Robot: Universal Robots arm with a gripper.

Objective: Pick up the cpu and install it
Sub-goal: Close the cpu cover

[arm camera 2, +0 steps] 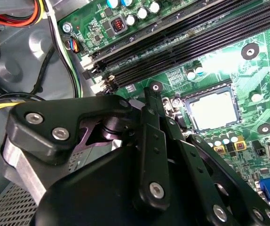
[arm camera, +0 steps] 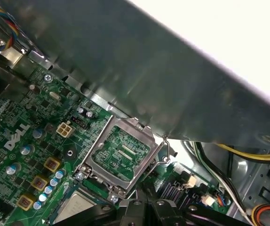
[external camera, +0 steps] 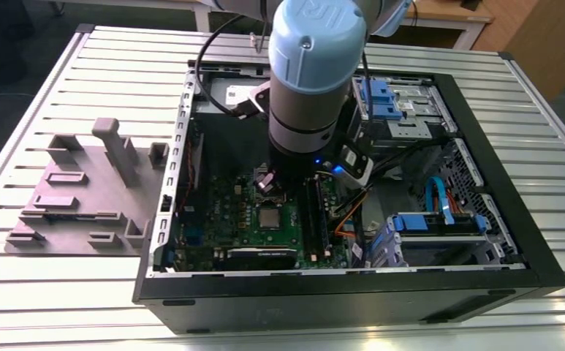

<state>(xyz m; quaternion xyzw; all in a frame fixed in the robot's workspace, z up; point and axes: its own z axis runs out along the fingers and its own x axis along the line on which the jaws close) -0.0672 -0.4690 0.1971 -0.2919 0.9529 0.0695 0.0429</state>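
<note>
Nearest the lens in the second wrist view: the black linkage of the tool point(arm camera 2: 154, 101), hanging low over the green motherboard point(arm camera 2: 238, 61) inside the opened computer case point(external camera: 521, 212); fully closed; no chip visible in its grasp.

Just beyond the tool's tip: the cpu point(arm camera 2: 213, 109), lying flat inside the square socket point(arm camera 2: 209, 90), silvery top facing up, edges square to the frame; same chip visible in the exterior view point(external camera: 267, 217), near the middle of the board, just in front of the arm point(external camera: 311, 73); tool close beside it, apparently apart from it.

In the first wrist view: the cpu point(arm camera: 78, 207) at one side, and next to it the metal load plate point(arm camera: 134, 125), seemingly swung up and open, bare green board showing through its window; thin wire lever point(arm camera: 165, 149) alongside, not latched by the look of it.

Black memory slots point(arm camera 2: 182, 42) running beside the socket; grey moulded holder point(external camera: 77, 197) out on the slatted tabletop point(external camera: 97, 73), at the exterior view's left, right beside the case.

Judged progress: pickup done, chip delivered and seemingly seated; plate not yet down over it, so installation well advanced but not locked.
</note>
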